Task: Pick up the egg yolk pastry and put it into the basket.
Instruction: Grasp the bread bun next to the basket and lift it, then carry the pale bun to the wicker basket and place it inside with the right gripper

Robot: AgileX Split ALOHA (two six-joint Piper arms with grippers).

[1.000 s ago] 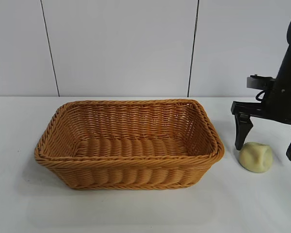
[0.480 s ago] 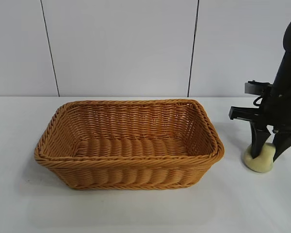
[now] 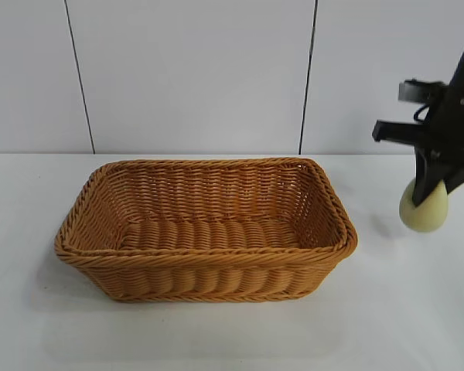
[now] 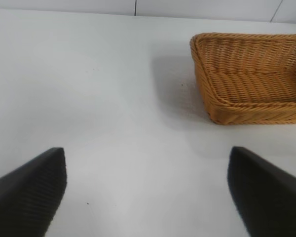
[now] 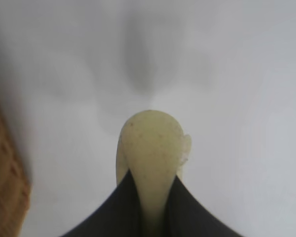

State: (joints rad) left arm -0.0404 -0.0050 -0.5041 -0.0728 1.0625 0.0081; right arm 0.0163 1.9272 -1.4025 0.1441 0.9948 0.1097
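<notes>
Exterior: your right gripper (image 3: 431, 185) has clamped the egg yolk pastry (image 3: 424, 209) and lifted it off the table (image 3: 216, 332), right of the basket (image 3: 205, 228); carry remains.
Left wrist: left gripper (image 4: 147, 190) spread, idle.
Right wrist: pastry squeezed between fingers (image 5: 111, 212).

**Lab test setup, not a kitchen**

A plain white bench (image 3: 216, 340) is set against a bare pale panelled wall (image 3: 193, 77) with thin dark seams. Nothing homey can be made out, just a wicker basket (image 3: 205, 255) placed on the bench and a black robot arm (image 3: 456, 116) mounted at the side. A staged robotics workspace is suggested.
</notes>
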